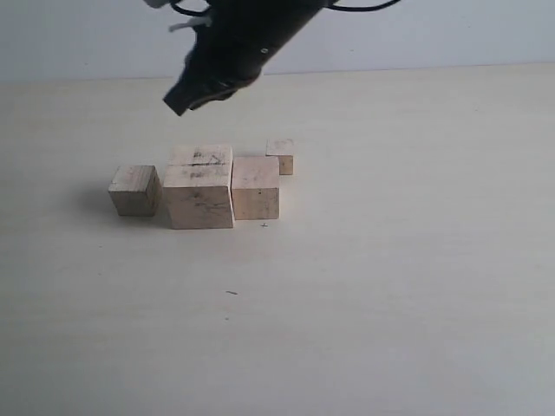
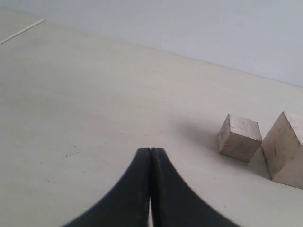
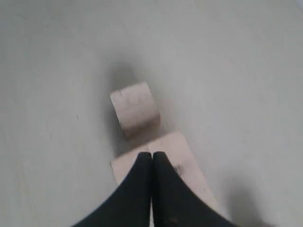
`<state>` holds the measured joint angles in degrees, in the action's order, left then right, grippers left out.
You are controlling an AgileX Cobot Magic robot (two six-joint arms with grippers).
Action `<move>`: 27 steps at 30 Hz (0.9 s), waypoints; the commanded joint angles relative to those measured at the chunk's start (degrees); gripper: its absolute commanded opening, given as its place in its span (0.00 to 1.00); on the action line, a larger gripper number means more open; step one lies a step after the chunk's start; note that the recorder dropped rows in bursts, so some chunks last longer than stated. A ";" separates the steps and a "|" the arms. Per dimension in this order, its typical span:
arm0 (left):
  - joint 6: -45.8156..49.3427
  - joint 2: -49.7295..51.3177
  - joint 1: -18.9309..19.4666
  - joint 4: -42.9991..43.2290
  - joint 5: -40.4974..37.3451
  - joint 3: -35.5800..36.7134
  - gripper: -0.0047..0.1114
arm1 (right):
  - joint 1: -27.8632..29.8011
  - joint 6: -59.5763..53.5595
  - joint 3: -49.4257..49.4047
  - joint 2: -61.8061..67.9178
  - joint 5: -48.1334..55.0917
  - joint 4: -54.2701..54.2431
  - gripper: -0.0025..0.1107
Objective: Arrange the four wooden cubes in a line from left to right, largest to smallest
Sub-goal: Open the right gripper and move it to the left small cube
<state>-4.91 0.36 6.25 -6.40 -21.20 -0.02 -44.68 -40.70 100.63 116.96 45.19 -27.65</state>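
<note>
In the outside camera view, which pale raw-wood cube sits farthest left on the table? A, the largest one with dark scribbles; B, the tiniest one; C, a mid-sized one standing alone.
C: the mid-sized pale wooden cube stands alone at far left, a gap away from the largest scribbled cube; the smallest cube is farthest right.
</note>
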 commanded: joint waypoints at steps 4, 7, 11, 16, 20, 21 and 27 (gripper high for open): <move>0.18 -0.36 -0.28 -0.09 0.19 0.02 0.04 | -3.69 -0.48 14.66 7.09 4.33 -0.38 0.02; 0.18 -0.36 -0.28 -0.09 0.19 0.02 0.04 | -4.13 0.21 19.60 10.59 6.50 -0.61 0.02; 0.18 -0.36 -0.28 -0.09 0.19 0.02 0.04 | -4.53 1.30 24.74 15.01 8.12 -0.61 0.03; 0.18 -0.36 -0.28 -0.09 0.19 0.02 0.04 | -5.60 -1.53 27.02 18.84 8.57 0.05 0.11; 0.18 -0.36 -0.28 -0.09 0.19 0.02 0.04 | -6.52 -5.87 27.05 19.93 8.44 -0.62 0.18; 0.18 -0.36 -0.28 -0.09 0.19 0.02 0.04 | -6.80 -7.23 27.05 20.28 8.28 -0.62 0.21; 0.18 -0.36 -0.28 -0.09 0.19 0.02 0.04 | -7.62 -19.11 27.05 21.36 7.27 -3.48 0.45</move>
<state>-4.91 0.36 6.25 -6.40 -21.20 -0.02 -52.12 -54.19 126.96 137.88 53.53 -29.00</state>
